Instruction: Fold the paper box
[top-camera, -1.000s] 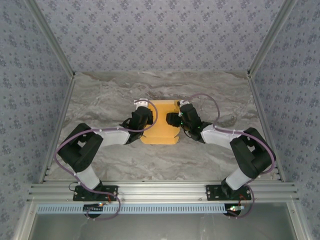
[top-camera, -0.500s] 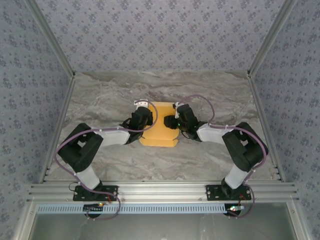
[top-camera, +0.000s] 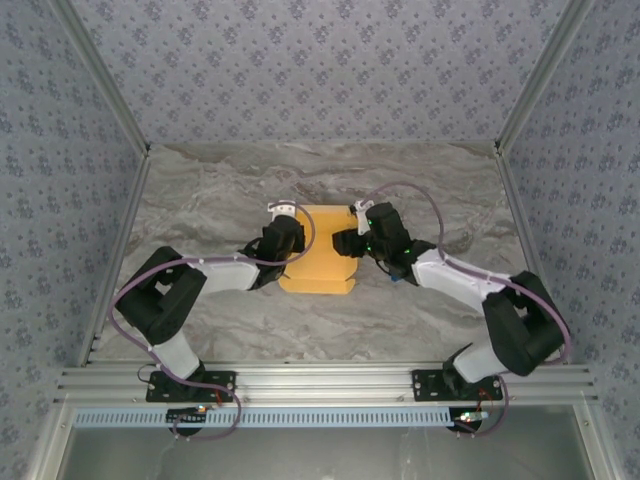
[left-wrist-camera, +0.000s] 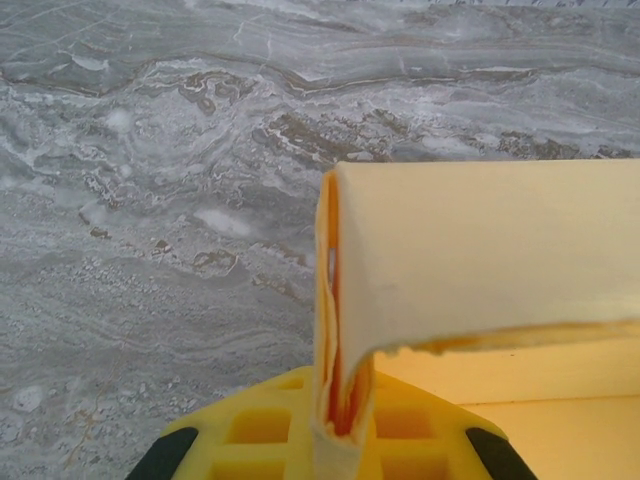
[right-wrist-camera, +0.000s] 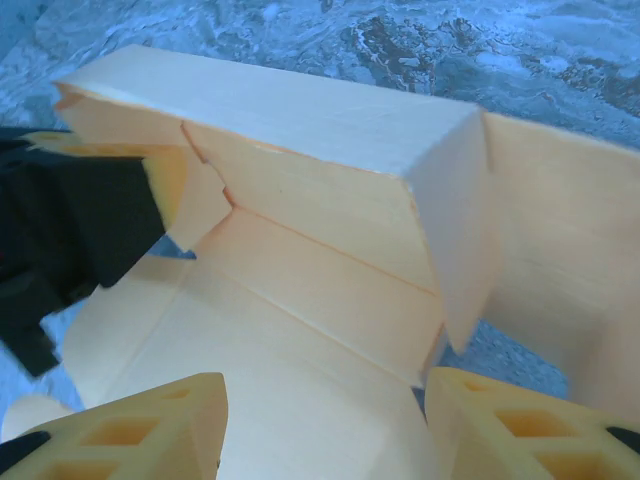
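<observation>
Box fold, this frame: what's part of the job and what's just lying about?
In the job: paper box, partly folded; left gripper, pinching a raised wall of the box; right gripper, open at the box.
Just there: marble table; patterned walls.

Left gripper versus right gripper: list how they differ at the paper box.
The left gripper is shut on an upright flap of the paper box, while the right gripper is open with its fingers spread, gripping nothing. The left gripper is at the box's left edge and the right gripper at its right edge. Both have yellow fingers.
</observation>
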